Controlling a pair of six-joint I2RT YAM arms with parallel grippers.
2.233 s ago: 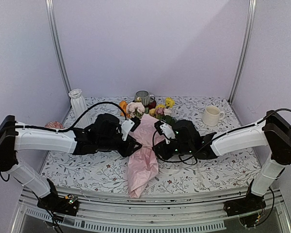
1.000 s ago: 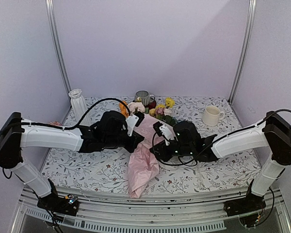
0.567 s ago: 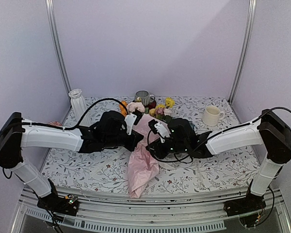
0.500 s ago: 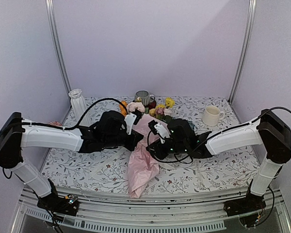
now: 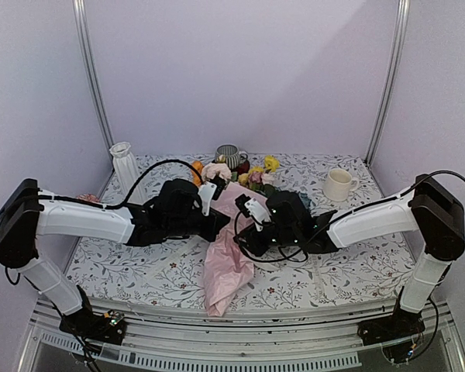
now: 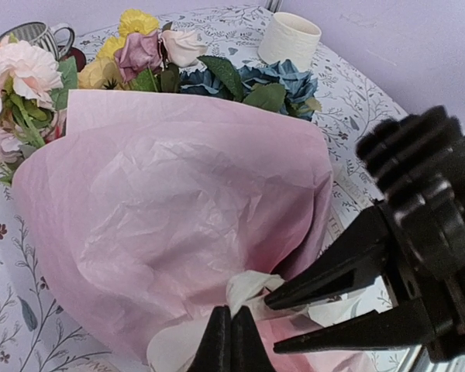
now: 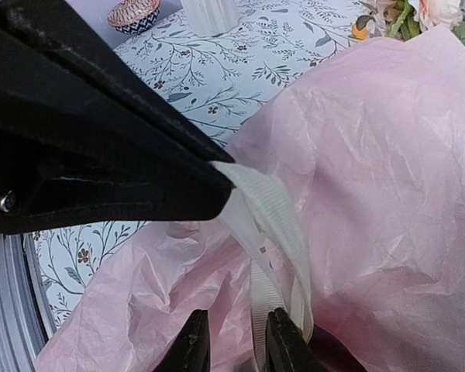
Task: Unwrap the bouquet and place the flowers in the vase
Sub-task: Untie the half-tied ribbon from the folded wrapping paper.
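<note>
The bouquet lies mid-table, its pink paper tapering toward the near edge. The flowers stick out at the far end. A pale ribbon ties the cone's waist. My left gripper is shut on one end of that ribbon and holds it taut. My right gripper faces it from the right, jaws slightly apart, with a ribbon strand lying against the inner side of one finger. The white ribbed vase stands at the far left.
A grey striped mug stands behind the flowers. At the far right is a cream mug. A small pink round object lies by the left edge. The two arms almost meet over the bouquet.
My right gripper has hardly moved by the ribbon, and its jaws have parted a little. The left gripper has closed on the ribbon, hardly moving.
</note>
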